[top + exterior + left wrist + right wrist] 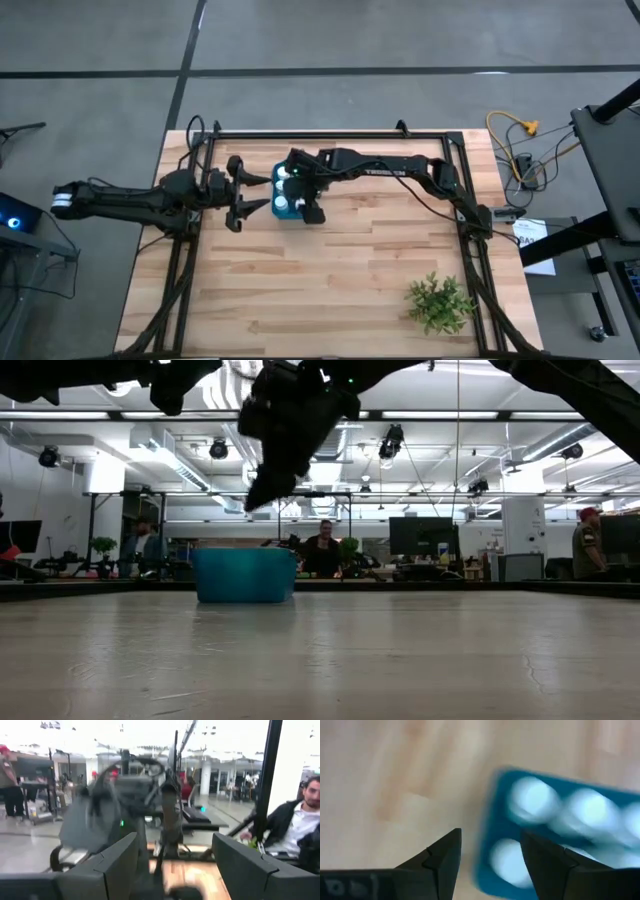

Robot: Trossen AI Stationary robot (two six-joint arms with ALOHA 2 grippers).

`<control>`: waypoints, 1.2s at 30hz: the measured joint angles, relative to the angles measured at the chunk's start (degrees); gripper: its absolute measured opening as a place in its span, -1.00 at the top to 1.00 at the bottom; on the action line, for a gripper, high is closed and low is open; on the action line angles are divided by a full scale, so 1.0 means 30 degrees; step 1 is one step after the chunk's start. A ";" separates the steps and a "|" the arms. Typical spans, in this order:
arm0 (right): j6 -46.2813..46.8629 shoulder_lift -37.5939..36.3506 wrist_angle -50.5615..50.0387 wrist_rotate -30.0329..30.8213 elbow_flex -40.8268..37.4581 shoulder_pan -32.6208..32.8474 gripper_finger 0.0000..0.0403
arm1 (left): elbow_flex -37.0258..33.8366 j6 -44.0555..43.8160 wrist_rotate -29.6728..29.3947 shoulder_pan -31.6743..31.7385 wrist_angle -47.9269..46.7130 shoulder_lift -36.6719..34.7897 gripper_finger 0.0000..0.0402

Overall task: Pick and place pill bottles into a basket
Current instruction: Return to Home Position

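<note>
Pill bottles (534, 799) in blue basket (245, 575)

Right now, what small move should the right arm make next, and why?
Probably raise the right gripper clear of the basket: it hangs open and empty above the pill bottles inside. The left gripper waits open beside the basket.

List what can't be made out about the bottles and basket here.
1. Bottle count: in the high view the right gripper covers part of the basket. The right wrist view blurs the pill bottles and its edge cuts the basket off.
2. Low view: the basket's wall hides everything inside.
3. Left wrist view: the left gripper faces the blurred right arm; no basket shows.
</note>
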 joint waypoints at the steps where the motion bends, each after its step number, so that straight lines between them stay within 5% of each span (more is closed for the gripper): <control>1: 0.0010 -0.0087 0.0128 -0.1703 0.0014 -0.0007 0.04 | 0.0000 -0.0001 0.0028 -0.0007 -0.0461 -0.0199 -0.19; 4: 0.0218 -0.0405 0.0717 -0.5670 0.0014 0.0110 0.04 | -0.0021 -0.0007 0.0069 -0.0007 -0.1749 -0.0756 -0.19; 14: -0.0839 -0.1886 0.0623 -0.9950 -0.0127 0.2054 0.04 | -0.0219 -0.0038 0.0058 -0.0099 -0.2543 -0.2229 -0.19; 26: -0.0718 -0.2211 0.1133 -0.8875 -0.0817 0.4953 0.04 | -0.0211 -0.0013 0.0049 -0.0366 -0.3267 -0.3102 -0.19; 36: -0.0404 -0.4569 0.1487 -0.7594 -0.2089 0.4866 0.04 | -0.0755 0.0182 0.1359 -0.0378 -0.3815 -0.4245 -0.19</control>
